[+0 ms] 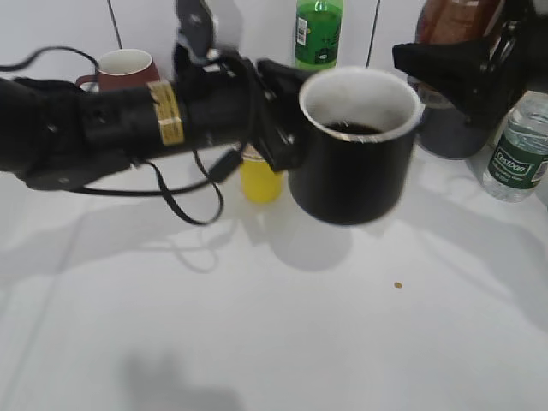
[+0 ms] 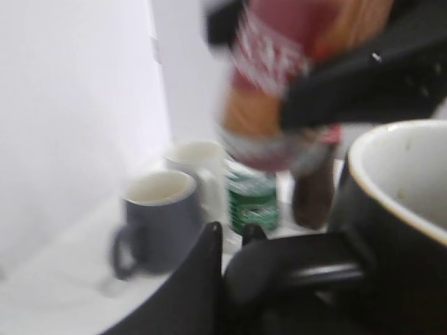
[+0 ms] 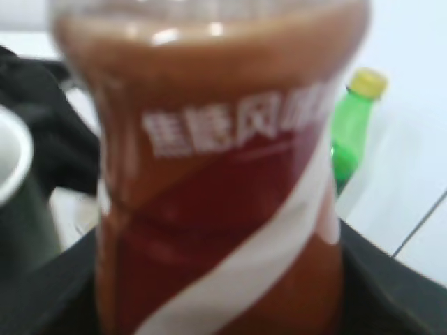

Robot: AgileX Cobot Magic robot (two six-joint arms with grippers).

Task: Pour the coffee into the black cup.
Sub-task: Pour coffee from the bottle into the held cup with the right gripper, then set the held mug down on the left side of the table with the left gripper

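Note:
The black cup (image 1: 355, 145) hangs above the white table, right of centre, with a dark pool of liquid at its bottom. My left gripper (image 1: 284, 137) reaches across from the left and is shut on the cup's handle (image 2: 328, 269); the left gripper (image 2: 234, 234) and the cup (image 2: 398, 230) fill the lower right of the left wrist view. The coffee bottle (image 1: 454, 21) is up at the top right, with my right gripper (image 1: 454, 53) shut round it. Its brown, red and white label (image 3: 216, 174) fills the right wrist view. The bottle (image 2: 279, 91) hangs just beyond the cup's rim; its neck is hidden.
Along the back wall stand a dark red mug (image 1: 124, 68), a green soda bottle (image 1: 318, 34), a dark grey mug (image 1: 449, 128) and a clear water bottle (image 1: 518, 150). A yellow object (image 1: 259, 180) sits behind the left arm. A white mug (image 2: 199, 164) stands by the grey mug (image 2: 157, 220).

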